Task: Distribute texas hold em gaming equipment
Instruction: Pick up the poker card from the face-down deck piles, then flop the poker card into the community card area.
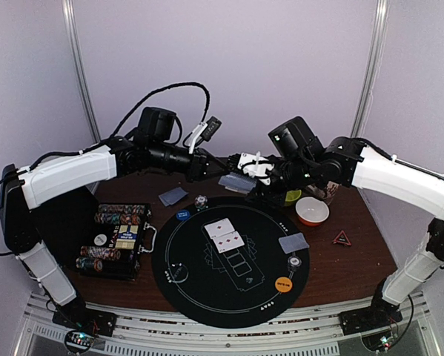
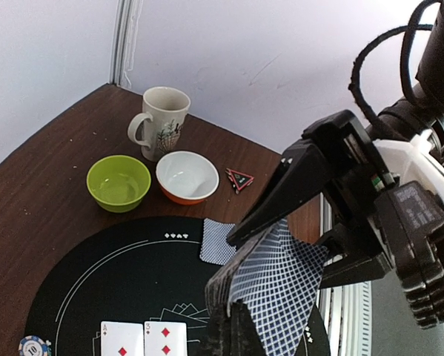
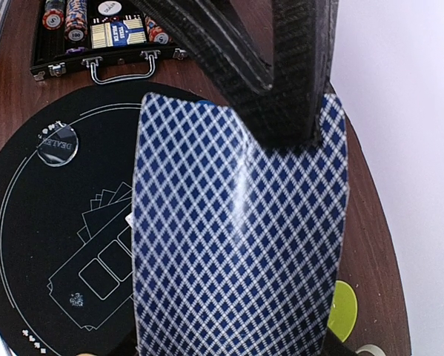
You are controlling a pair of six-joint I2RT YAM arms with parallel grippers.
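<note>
Hand-off above the felt: the left gripper (image 2: 240,319), jaws pressed together, pinches the lower edge of a single card (image 2: 281,297) with a blue-diamond back. The right gripper (image 3: 288,119), jaws part-spread, clamps the deck (image 2: 225,276) that the card lies against. The two tools meet in the air over the far rim of the round black mat (image 1: 170,252), close to the back wall.

On the mat below, two face-up cards (image 1: 224,234) lie side by side near the centre. A face-down card (image 1: 293,242) lies to their right. A blue disc (image 1: 182,215) sits at the far left rim, an orange disc (image 1: 284,284) at the near right and a clear dealer disc (image 1: 179,273) at the near left. Another face-down card (image 1: 172,196) rests on bare wood beyond the mat.

The red triangle (image 1: 342,238) sits on the table (image 1: 362,259) right of the mat, just beside the white-orange bowl (image 1: 311,211). The green bowl (image 2: 118,183) and mug (image 2: 161,122) crowd the far right corner. An open chip case (image 1: 118,237) fills the left side. Bare wood shows right of the mat, out to the table edge.
</note>
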